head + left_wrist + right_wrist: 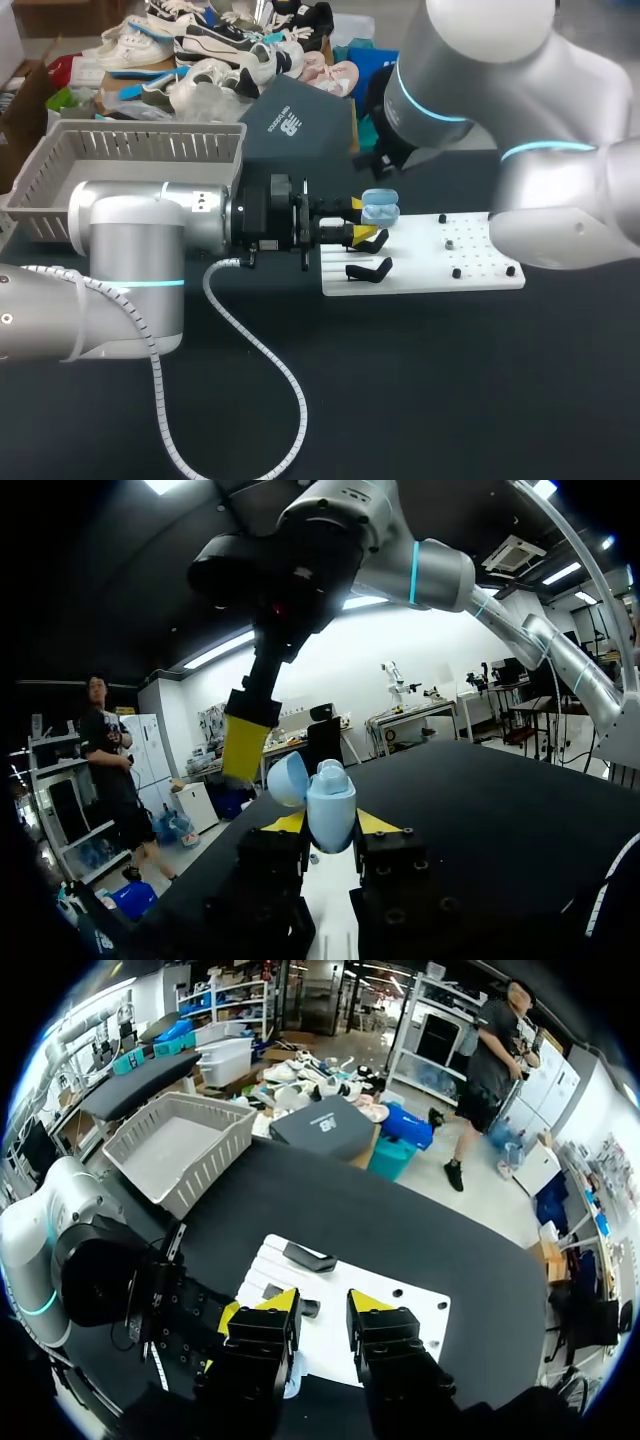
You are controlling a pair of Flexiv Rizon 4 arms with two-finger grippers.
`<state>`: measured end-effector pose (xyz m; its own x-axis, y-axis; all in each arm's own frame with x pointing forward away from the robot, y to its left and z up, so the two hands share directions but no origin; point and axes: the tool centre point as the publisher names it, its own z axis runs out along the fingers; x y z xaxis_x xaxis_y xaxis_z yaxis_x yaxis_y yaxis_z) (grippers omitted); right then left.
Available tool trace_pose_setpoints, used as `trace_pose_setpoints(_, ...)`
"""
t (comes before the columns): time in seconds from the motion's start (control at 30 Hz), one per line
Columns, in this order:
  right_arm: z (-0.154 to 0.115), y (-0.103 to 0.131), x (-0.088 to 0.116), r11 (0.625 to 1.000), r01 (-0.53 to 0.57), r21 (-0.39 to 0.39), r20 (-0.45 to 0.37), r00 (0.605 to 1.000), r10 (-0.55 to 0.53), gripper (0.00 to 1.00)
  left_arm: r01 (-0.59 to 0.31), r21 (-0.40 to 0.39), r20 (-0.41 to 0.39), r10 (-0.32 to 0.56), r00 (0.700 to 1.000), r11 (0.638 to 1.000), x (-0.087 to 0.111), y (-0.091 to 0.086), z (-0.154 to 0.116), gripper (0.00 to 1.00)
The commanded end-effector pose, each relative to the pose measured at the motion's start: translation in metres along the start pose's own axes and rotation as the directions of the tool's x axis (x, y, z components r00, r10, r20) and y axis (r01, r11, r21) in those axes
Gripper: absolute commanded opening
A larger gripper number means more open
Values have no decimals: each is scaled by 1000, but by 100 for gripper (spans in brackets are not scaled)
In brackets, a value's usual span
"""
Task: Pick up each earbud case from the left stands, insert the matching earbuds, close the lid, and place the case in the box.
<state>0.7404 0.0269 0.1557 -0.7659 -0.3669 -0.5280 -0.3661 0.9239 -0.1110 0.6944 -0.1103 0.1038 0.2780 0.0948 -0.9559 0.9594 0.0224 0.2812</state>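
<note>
The left gripper (330, 823) is clenched on the light blue, egg-shaped plastic earbud case (331, 798), with one yellow tip on each side of its base and its rounded lid (287, 778) hinged open. In the head view the case sits near frame centre, at the left end of the white pegboard (470, 262), just beside the black angled stands (368, 269). The right gripper (318, 1310) hangs close over the case, fingers spread with nothing visible between them; the earbuds already sit in the case. The step in hand looks like closing the lid. Hold the case level, grip it low so the lid can swing, bring the right fingers behind the open lid, and swing it fully shut. The grey slatted plastic crate (150, 150), upper left, is likely where the closed case goes
</note>
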Motion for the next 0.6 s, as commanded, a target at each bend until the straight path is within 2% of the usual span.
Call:
trace_pose_setpoints(0.03,0,2,3,1000,1,1,-5,1000,-1,27,-2,-6,1,2,1000,1000,0,-2,0,0)
trace_pose_setpoints(0.6,-12,8,20,1000,-5,3,8,1000,5,25,-2,-6,1,2,1000,1000,0,-2,0,0)
